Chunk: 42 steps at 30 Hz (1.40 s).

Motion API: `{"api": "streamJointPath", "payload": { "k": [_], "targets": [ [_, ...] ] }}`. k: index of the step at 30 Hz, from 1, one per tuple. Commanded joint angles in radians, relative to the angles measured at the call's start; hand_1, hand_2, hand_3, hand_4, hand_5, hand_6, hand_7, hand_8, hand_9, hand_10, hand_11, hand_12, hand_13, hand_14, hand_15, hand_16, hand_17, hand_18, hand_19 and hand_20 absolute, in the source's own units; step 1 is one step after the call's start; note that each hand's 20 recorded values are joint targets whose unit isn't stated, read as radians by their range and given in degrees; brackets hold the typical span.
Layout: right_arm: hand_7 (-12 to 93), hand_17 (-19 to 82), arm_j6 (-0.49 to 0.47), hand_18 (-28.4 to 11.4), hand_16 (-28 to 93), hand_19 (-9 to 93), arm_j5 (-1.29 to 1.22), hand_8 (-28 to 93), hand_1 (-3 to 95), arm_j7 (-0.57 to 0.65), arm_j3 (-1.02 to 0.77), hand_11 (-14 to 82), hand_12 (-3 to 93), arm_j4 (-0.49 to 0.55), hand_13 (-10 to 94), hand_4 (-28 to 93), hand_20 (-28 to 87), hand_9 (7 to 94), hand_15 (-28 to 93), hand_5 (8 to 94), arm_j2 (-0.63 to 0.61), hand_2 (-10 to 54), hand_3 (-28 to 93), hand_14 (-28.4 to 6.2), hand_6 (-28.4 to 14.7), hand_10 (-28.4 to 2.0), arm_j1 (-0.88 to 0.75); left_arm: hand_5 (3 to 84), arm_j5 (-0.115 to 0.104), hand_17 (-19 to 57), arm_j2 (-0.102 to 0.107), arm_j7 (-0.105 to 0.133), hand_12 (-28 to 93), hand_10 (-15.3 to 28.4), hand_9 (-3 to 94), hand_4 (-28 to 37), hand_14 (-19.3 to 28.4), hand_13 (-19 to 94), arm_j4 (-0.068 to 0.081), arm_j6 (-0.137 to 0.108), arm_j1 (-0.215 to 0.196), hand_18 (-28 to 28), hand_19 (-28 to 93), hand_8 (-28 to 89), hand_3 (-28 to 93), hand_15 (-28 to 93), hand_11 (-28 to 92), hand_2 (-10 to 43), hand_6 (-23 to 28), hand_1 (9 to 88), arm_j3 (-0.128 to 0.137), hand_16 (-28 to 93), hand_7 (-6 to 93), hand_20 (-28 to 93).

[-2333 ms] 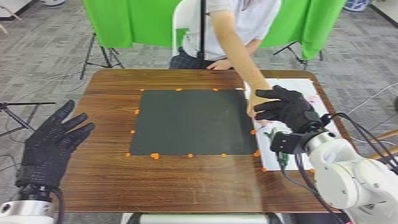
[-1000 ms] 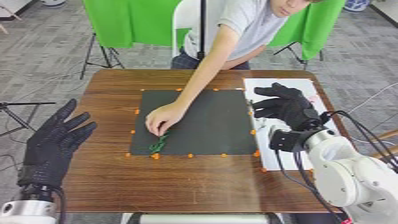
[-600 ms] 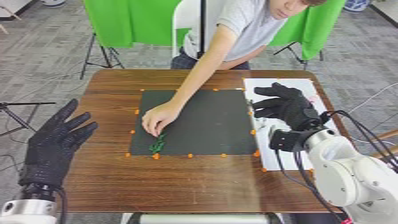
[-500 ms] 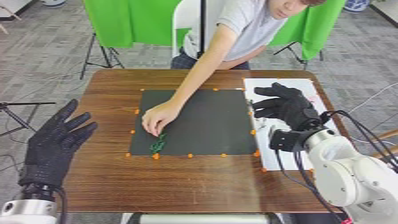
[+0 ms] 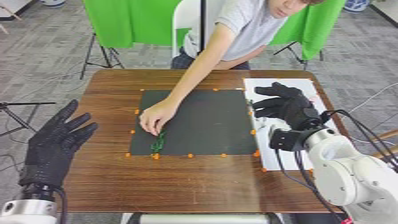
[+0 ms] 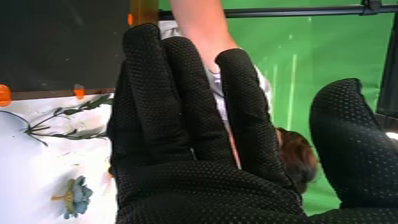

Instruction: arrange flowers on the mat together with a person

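In the head view, the fingertips of a person's hand [image 5: 158,116] hide the upper end of the green stem [image 5: 157,145], pinched where it lies on the left, near part of the dark mat [image 5: 209,122]. To the mat's right, the robot's right hand [image 5: 289,107] covers much of the middle of the white sheet [image 5: 256,84]; what lies beneath is too hidden to name. This hand is wide and holds nothing. The robot's left hand [image 5: 48,150], well left of the mat, is wide too, its arm cut off by the bottom edge. Orange tabs [image 5: 155,156] ring the mat on the brown table [image 5: 178,185], and the person's forearm [image 5: 200,70] crosses the mat's far edge. Black cables [image 5: 355,129] loop beside the right arm, right of the mat.

In the right wrist view, the right hand's straight fingers and spread thumb block part of the person's arm and the ends of a leafy sprig [image 6: 82,134]. That sprig lies on the sheet just beside the mat; a blue flower [image 6: 78,196] lies there farther from the mat. A green curtain [image 6: 284,45] hangs beyond the mat.
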<state>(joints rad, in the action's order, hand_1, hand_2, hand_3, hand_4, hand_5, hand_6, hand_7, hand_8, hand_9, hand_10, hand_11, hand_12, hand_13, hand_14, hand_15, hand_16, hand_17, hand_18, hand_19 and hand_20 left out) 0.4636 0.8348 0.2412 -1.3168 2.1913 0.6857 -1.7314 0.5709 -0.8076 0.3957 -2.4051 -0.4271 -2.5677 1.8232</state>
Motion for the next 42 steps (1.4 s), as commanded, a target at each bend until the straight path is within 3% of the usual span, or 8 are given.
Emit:
{"api": "streamJointPath", "payload": {
  "k": [1, 3, 16, 19, 23, 31, 36, 42],
  "targets": [
    [13, 14, 0.010, -19.8, 8, 63, 0.010, -12, 18.6, 0.001, -0.003, 17.4, 13.7, 0.012, 54, -23, 11, 62.9, 53, 58.2, -0.001, 14.1, 76, -20.9, -2.3, -20.9, -0.005, 30.7, 0.006, -6.9, -0.001, -0.006, 10, 16.0, 30.0, -25.7, 23.1, 21, 0.001, 0.008, -0.009, 19.9, 39, -9, 74, 43, 18, 8.5, 5.1, 21.5, -0.006, -8, 9.7, 10],
    [13, 14, 0.009, -19.8, 8, 63, 0.007, -12, 18.6, 0.001, -0.001, 17.4, 13.6, 0.010, 54, -23, 11, 62.9, 53, 58.2, 0.000, 14.1, 76, -20.9, -2.3, -20.9, -0.001, 30.7, -0.007, -6.9, 0.012, 0.018, 10, 16.0, 30.0, -25.6, 23.1, 21, 0.000, -0.002, -0.020, 19.9, 39, -9, 74, 43, 18, 8.5, 5.1, 21.5, -0.007, -7, 9.8, 10],
    [13, 14, 0.033, -20.0, 8, 63, 0.048, -12, 18.7, 0.007, -0.006, 17.5, 13.7, 0.020, 54, -23, 11, 63.0, 53, 58.2, -0.005, 14.1, 76, -20.9, -2.3, -20.9, -0.007, 30.6, 0.004, -6.9, 0.002, 0.001, 10, 16.0, 30.0, -25.6, 23.0, 21, 0.004, 0.008, -0.012, 20.0, 40, -9, 75, 43, 18, 8.4, 5.1, 21.5, -0.007, -8, 9.7, 10],
    [13, 16, 0.066, -23.5, 8, 63, 0.136, -12, 19.1, 0.070, -0.021, 17.5, 13.7, 0.037, 54, -22, 10, 62.8, 53, 57.4, -0.010, 12.9, 76, -20.8, -2.6, -20.8, -0.022, 30.6, -0.003, -6.9, 0.007, 0.010, 10, 16.0, 30.1, -25.6, 23.0, 21, 0.003, 0.002, -0.016, 19.9, 40, -9, 75, 43, 18, 8.4, 5.1, 21.5, -0.009, -8, 9.6, 10],
    [12, 22, 0.132, -27.7, 8, 65, 0.318, -12, 21.4, 0.237, 0.002, 17.5, 13.8, 0.057, 55, -22, 8, 61.4, 53, 54.0, -0.004, 10.1, 75, -21.2, -4.2, -21.4, 0.014, 30.6, -0.002, -6.9, 0.006, 0.011, 10, 16.0, 30.0, -25.6, 23.0, 21, 0.001, 0.002, -0.025, 19.9, 40, -8, 75, 43, 18, 8.4, 5.1, 21.5, -0.002, -8, 9.7, 10],
    [11, 31, 0.153, -27.9, 7, 73, 0.711, -11, 27.0, 0.566, -0.059, 18.0, 13.6, 0.100, 58, -21, -1, 61.2, 55, 52.4, -0.035, 4.0, 72, -21.3, -6.0, -22.0, -0.078, 30.7, 0.008, -7.0, -0.005, -0.008, 10, 15.9, 30.0, -25.6, 23.1, 21, -0.001, 0.014, -0.024, 20.0, 40, -9, 75, 43, 18, 8.4, 5.2, 21.5, 0.011, -8, 9.7, 10],
    [10, 44, 0.046, -23.2, 7, 87, 1.019, -10, 29.0, 0.815, -0.048, 18.1, 13.5, 0.089, 64, -20, -20, 62.9, 57, 52.8, -0.039, 3.4, 69, -20.0, -7.4, -22.9, -0.090, 30.6, 0.013, -6.7, -0.014, -0.020, 10, 16.1, 30.0, -25.6, 23.1, 21, -0.003, 0.019, -0.025, 20.1, 40, -9, 75, 43, 18, 8.4, 5.1, 21.5, 0.019, -7, 9.7, 10],
    [9, 49, -0.120, -21.5, 7, 91, 1.149, -10, 32.9, 0.973, -0.044, 17.4, 13.4, 0.060, 67, -18, -27, 64.2, 57, 52.6, -0.059, 0.4, 66, -19.7, -8.9, -23.8, -0.097, 30.7, 0.018, -6.6, -0.020, -0.029, 10, 16.0, 29.9, -25.6, 23.3, 21, -0.002, 0.022, -0.017, 20.2, 41, -9, 75, 44, 18, 8.4, 5.2, 21.5, 0.020, -7, 9.8, 11]
  ]
}}
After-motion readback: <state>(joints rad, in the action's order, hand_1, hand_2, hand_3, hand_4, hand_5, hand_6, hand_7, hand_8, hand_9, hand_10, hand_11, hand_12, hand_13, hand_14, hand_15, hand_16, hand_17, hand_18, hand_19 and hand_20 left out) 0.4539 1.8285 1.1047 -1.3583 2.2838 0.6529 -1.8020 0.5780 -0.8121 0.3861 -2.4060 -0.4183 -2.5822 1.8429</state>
